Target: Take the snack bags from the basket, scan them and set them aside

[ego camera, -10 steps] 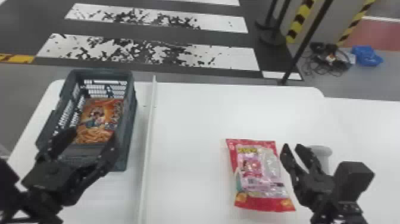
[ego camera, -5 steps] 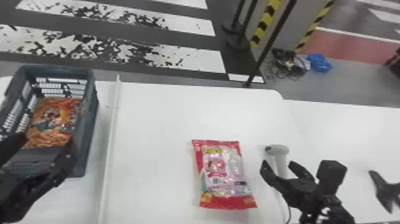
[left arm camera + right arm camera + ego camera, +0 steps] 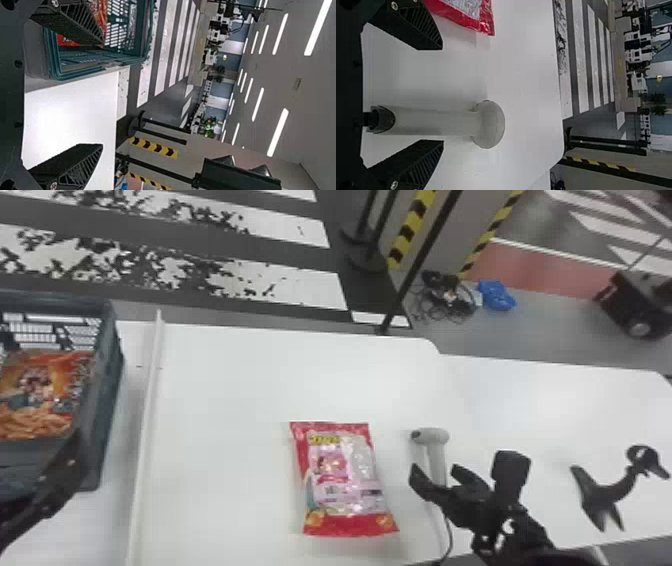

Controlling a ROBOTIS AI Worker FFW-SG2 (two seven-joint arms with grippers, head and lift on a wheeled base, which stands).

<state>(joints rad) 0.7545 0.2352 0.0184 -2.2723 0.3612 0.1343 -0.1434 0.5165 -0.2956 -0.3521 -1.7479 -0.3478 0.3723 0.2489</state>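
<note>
Your right fingers, the nearer pair, stand wide open and empty, the scanner's handle aligned lengthwise with their gap

This place is a large indoor hall, most likely a robotics lab or test space, where white crosswalk stripes lie on the dark floor beyond the near white table, and rows of strip lights run along the ceiling. Black-and-yellow hazard stripes stand at the far right, beside loose cables on the grey floor, and green plants are much farther away. The basket at left and the hand scanner at right give the table a small checkout look.
</note>
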